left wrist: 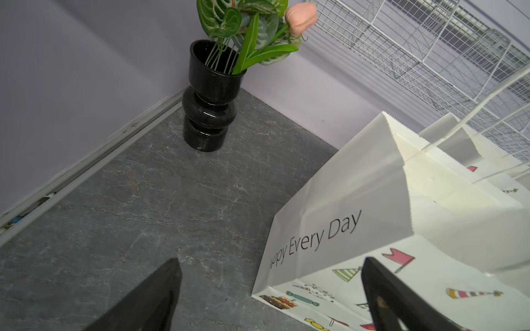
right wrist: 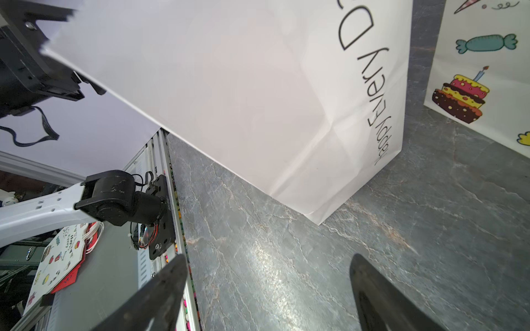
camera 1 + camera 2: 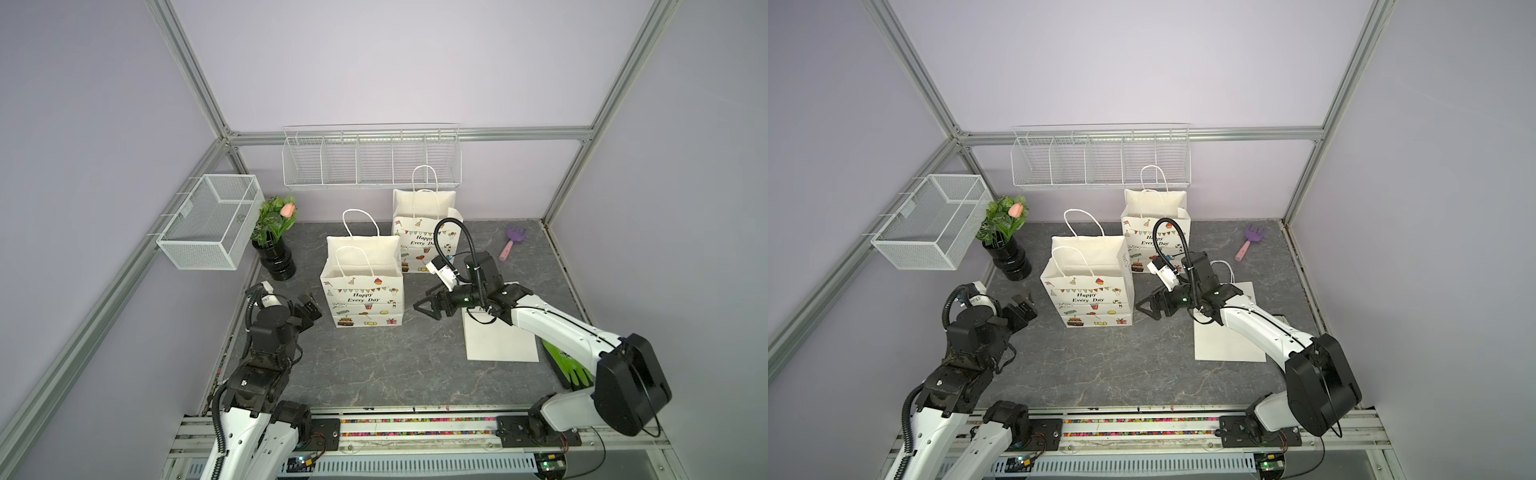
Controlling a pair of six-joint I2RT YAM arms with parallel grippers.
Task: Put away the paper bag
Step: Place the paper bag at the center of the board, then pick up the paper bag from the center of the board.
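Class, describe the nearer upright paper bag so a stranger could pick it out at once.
Find the grey stone-patterned table. Two white party-print bags stand upright on it; yours is the nearer bag, standing alone mid-table. The rear bag stands below the wire rack, and a third bag lies flat.

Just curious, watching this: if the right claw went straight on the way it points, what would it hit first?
Probably the nearer standing paper bag: the open, empty right gripper aims at its side panel, with only bare tabletop between them. How low on the bag it would land is unclear.
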